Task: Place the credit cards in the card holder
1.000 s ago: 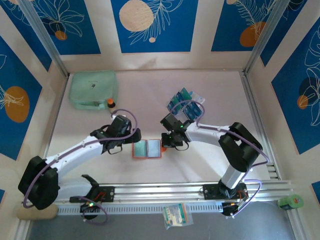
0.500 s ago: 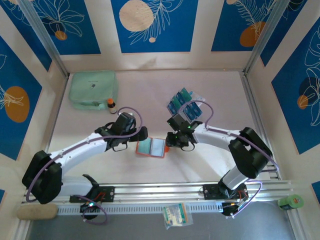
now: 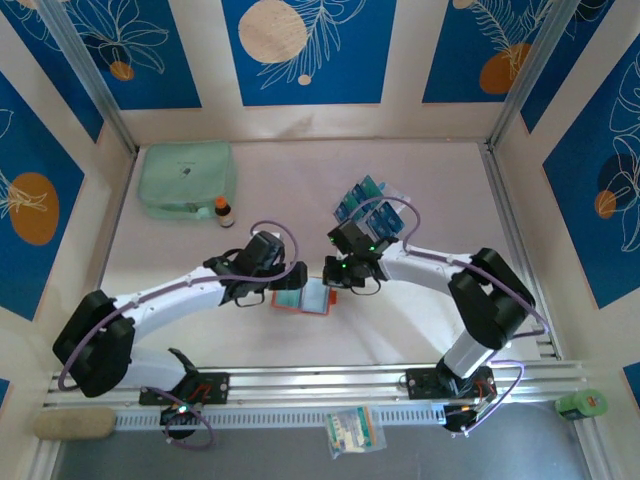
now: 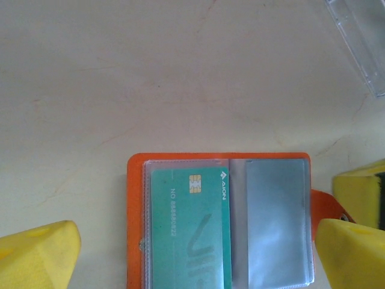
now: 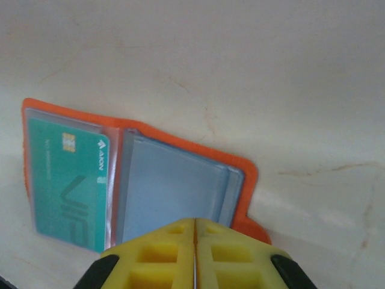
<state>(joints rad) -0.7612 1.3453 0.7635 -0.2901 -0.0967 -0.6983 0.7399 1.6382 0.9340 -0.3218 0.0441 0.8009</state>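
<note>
The card holder (image 3: 312, 299) lies open on the table, an orange wallet with pale pockets. One teal-green credit card (image 4: 189, 229) sits in its left pocket; the right pocket (image 4: 277, 223) looks empty. More credit cards (image 3: 365, 205), blue and teal, stand in a clear rack behind the right arm. My left gripper (image 4: 195, 259) is open, a yellow finger (image 4: 36, 256) on either side of the holder. My right gripper (image 5: 194, 253) is shut just over the holder's right edge by the snap tab (image 5: 252, 226). Nothing shows between its fingers.
A mint-green zip pouch (image 3: 187, 178) lies at the back left with a small orange-capped bottle (image 3: 222, 211) beside it. A sachet packet (image 3: 353, 430) sits on the near rail, and a green roll (image 3: 582, 404) at the near right. Side walls frame the table.
My left gripper has moved right, up to the card holder, staying open. The right gripper shifted right and back left and is shut. The holder slid slightly right.
</note>
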